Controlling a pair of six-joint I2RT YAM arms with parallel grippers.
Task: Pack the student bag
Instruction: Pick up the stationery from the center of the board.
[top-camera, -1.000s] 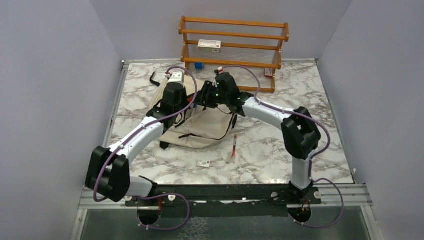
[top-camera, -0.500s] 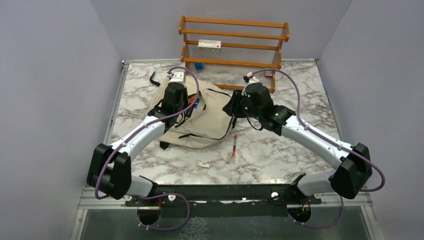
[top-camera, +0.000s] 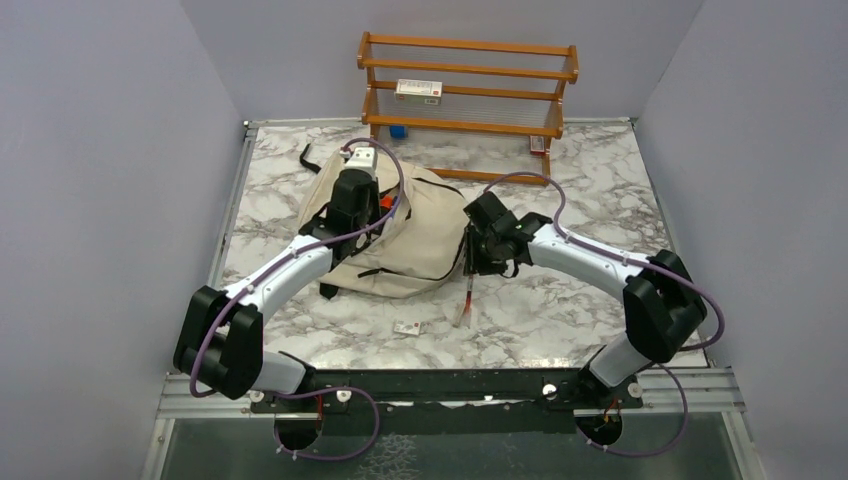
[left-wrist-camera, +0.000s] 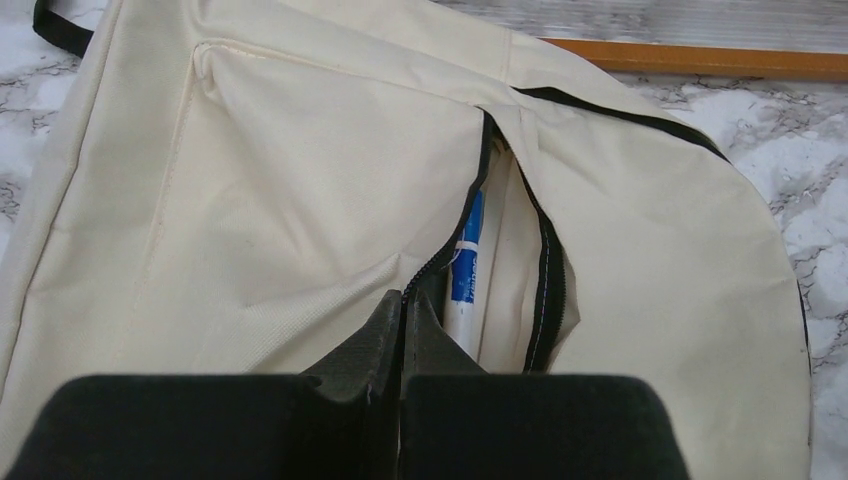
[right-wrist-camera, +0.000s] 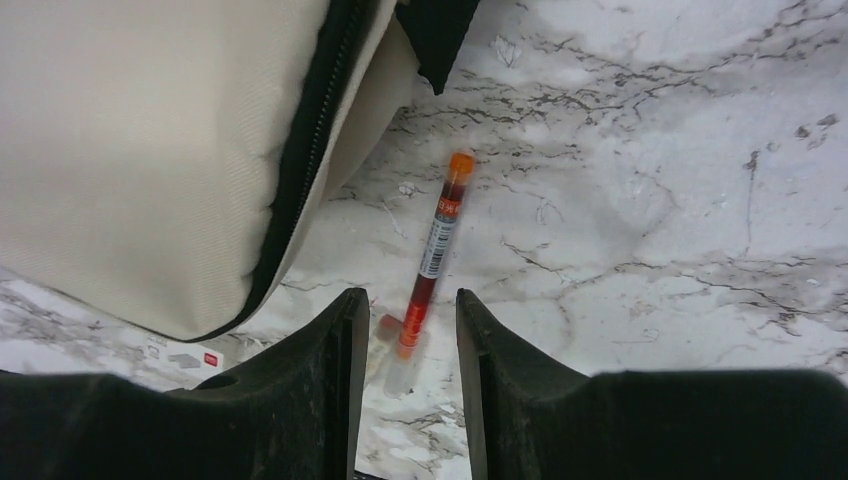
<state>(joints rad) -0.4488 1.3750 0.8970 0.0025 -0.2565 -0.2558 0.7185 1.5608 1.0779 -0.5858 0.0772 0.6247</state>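
Observation:
The student bag, cream fabric with black zippers, lies flat on the marble table. My left gripper is shut on the zipper edge of its open pocket, holding the flap. Inside that pocket a white marker with a blue label shows. A red pen with an orange cap lies on the marble just right of the bag. My right gripper hangs open over the pen's near end, one finger on each side, nothing held. From above, the right gripper sits over the pen.
A small white box with a red mark lies near the front of the table. A wooden rack stands at the back, bearing a white box, a blue item and a small red-and-white item.
My right arm left the bag's opening, swung right, then came down over the red pen. The left gripper kept its hold on the bag.

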